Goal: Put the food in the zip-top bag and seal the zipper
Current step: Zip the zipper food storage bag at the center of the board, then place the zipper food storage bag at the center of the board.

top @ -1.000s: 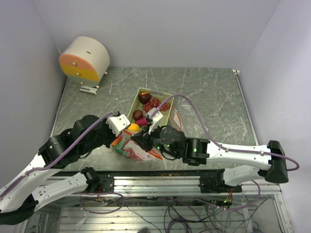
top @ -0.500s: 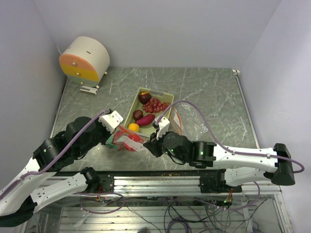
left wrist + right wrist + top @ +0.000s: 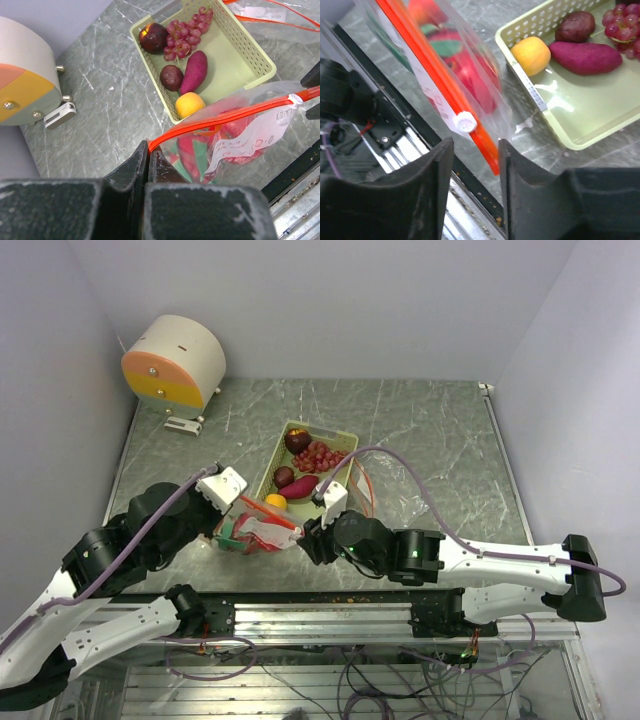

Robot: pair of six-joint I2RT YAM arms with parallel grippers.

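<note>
A grey-green table top [image 3: 440, 430], veined like marble, fills the middle of the space. Plain pale walls close it in: the back wall [image 3: 330, 300] behind, the left wall [image 3: 50, 390] and the right wall [image 3: 580, 390] at the sides (all faintly lilac in the soft, even light). At the table's far left corner stands a round cream drum [image 3: 175, 362] with an orange and pink face. A metal rail [image 3: 330, 605] runs along the near edge, with loose cables [image 3: 350, 680] below it.

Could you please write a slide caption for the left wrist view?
Left end effector pinches the zipper end of the zip-top bag; orange, sweet potato and grapes lie in the tray.
</note>
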